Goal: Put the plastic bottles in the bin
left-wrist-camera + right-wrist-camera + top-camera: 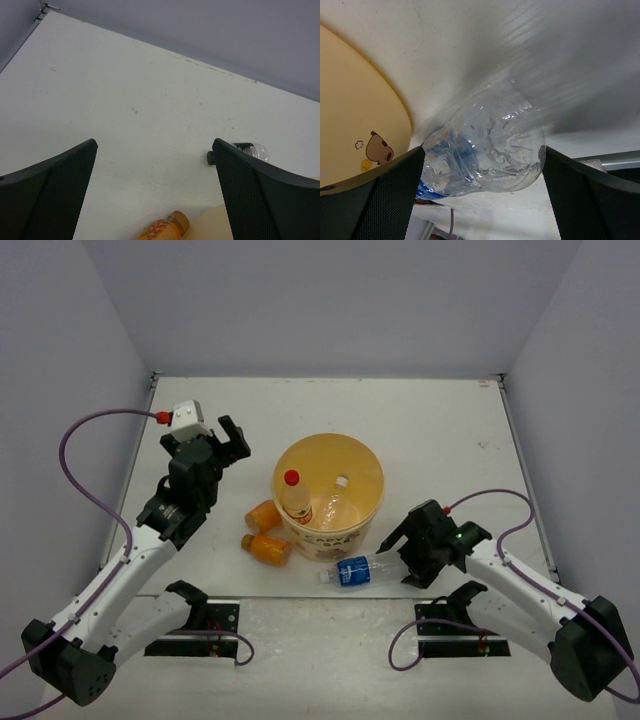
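The bin [352,453] stands mid-table, and a red-capped bottle [294,494] and a clear unlabelled bottle [335,497] are inside it. Two short orange bottles [264,515] [266,548] lie on the table against its left side. In front of the bin the blue-label bottle [358,571] lies on its side. My right gripper [398,558] is open and straddles that bottle's base [490,145], a finger [375,200] close at each side. Left of the bin my left gripper [238,443] hangs open and empty above the table, with one orange bottle [167,227] below it.
The bin's cream side with a printed bear [355,115] is just left of the right gripper. A small clear object with a dark label [251,149] shows past the left gripper's right finger [260,200]. Grey walls close off the table's back and sides.
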Controlling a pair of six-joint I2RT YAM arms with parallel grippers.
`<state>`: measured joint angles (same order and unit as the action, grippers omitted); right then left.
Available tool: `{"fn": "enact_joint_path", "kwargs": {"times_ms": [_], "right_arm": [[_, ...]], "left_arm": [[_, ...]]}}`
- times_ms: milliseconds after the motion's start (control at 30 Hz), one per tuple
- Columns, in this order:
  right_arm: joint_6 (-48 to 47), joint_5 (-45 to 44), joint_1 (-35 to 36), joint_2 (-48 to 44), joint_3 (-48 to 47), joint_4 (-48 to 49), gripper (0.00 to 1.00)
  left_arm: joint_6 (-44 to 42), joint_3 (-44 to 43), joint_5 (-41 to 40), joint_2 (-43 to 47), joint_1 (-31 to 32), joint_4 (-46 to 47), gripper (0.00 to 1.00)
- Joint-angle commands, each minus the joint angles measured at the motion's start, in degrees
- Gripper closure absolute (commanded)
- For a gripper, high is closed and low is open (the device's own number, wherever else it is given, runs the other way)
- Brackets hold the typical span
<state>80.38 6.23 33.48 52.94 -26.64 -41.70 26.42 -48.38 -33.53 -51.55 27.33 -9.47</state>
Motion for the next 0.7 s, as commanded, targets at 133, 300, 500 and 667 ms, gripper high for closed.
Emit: {"fn": "enact_joint_path", "kwargs": {"times_ms": [133, 300, 500, 667], "right_arm": [[5.23, -3.63, 3.22, 3.41, -0.41, 3.28, 0.14], [9.35, -4.12, 3.7, 3.13, 2.08, 4.35, 0.2], [10.07, -9.17, 3.86, 3.32, -0.4, 2.12, 0.52], [8.42, -16.23, 3.89, 0.58, -2.8, -1.08, 0.72]], "left_arm": [[1.82, -0.38, -4.15, 1.71, -0.61, -0.82, 0.0], [3.2, -1.01, -7.21, 1.54, -0.61, -3.45, 0.0], [2.95, -0.22, -7.79, 2.23, -0.61, -2.99, 0.0], [2.94, 0.14, -8.2, 2.55, -0.61, -3.07, 0.0]]}}
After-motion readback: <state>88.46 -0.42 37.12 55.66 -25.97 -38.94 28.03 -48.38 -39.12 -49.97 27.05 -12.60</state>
